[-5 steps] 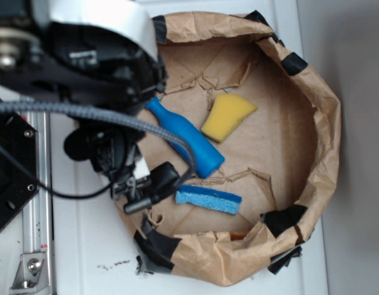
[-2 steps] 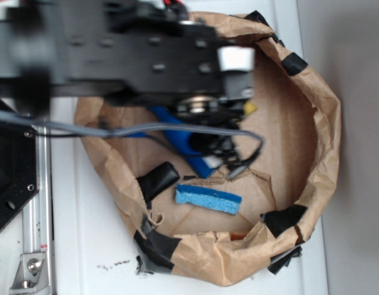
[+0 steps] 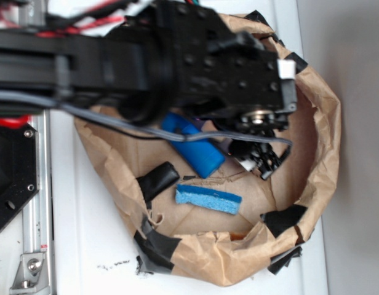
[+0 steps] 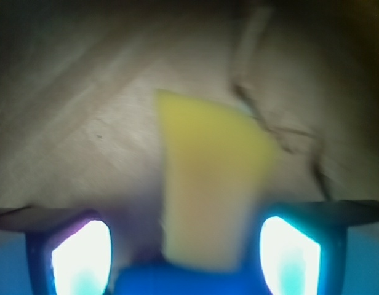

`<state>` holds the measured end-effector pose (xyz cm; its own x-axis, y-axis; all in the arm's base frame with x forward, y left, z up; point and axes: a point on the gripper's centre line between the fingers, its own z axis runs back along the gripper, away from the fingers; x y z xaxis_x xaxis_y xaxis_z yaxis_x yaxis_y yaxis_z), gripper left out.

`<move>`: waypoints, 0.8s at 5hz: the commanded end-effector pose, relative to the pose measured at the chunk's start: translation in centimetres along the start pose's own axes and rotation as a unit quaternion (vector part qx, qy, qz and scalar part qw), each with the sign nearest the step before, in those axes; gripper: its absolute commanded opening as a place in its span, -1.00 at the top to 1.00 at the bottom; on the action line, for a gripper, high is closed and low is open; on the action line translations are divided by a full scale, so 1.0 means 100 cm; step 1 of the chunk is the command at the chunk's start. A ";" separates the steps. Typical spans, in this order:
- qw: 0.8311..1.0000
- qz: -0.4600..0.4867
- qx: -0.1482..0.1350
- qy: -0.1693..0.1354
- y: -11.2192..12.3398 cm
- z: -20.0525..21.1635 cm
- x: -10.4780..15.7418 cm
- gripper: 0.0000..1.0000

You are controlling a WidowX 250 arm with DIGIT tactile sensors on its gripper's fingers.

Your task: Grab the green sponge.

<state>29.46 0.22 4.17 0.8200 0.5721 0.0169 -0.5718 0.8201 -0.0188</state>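
Two spread fingers (image 4: 79,255) of the gripper (image 4: 186,258) straddle the green sponge (image 4: 211,190) ungripped, toward the counter's right edge; approach step, next lower and close.

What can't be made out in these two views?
- Exterior: green sponge fully hidden under the arm; gripper mostly hidden too.
- Exterior: bottle neck covered by the arm.
- Wrist: sponge blurred, near end hidden by the blue part at the bottom edge; whether the fingers touch it is unclear.
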 end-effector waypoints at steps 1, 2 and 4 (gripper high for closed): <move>1.000 -0.018 0.007 -0.005 -0.003 -0.015 0.015 1.00; 0.996 -0.084 0.016 -0.025 -0.004 0.018 0.010 1.00; 0.950 -0.297 0.039 -0.085 0.002 0.118 0.005 1.00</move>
<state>28.84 0.00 13.88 0.9967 -0.0071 0.0810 -0.0027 0.9928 0.1201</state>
